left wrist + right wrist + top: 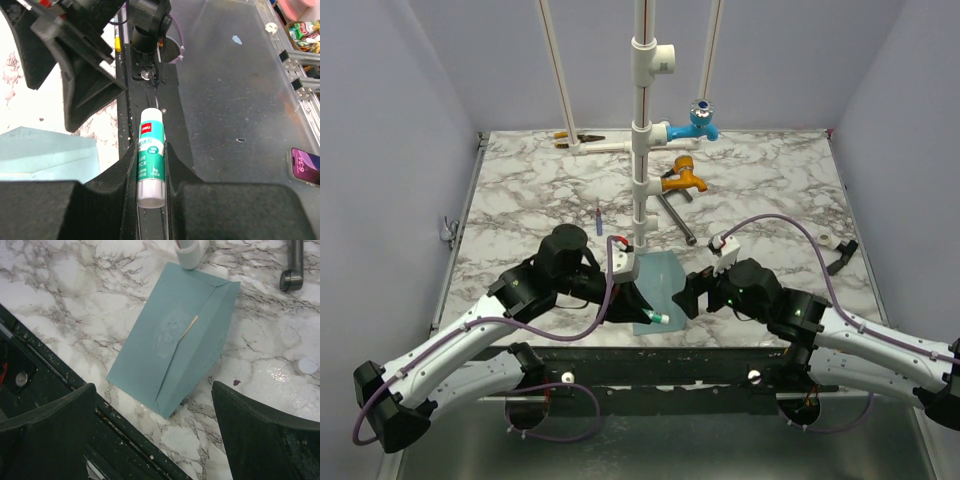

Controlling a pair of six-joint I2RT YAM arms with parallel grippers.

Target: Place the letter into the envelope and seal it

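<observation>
At 6 o'clock on the bench (520, 190), hard against the near edge: envelope (150, 345) lying flat, pointed flap still open. Inside the envelope: letter (189, 326), visible only as a thin tan sliver at the opening.

State of left pincer (150, 175): clamped on a glue stick (150, 150), held at 7 o'clock of the envelope, over the bench edge. Cap apparently fitted.

State of right pincer (154, 387): fingers fully apart, empty, hovering at 3 o'clock of the envelope and not touching it.

Step in hand, as judged: sealing. Insertion taken as complete. Faint round smear noted on the body beside the opening; possibly adhesive, not confirmable. No bond between flap and body yet.

Next move, as judged: uncap the glue stick and put glue on the envelope before folding the flap. Bring the glue stick to the paper to apply glue. Avoid pushing toward 6 o'clock, since that risks sliding the envelope off the bench edge.

Count:
- envelope: one
- letter: one, mostly hidden
- glue stick: one
- pincer: two, one loaded, one free
</observation>
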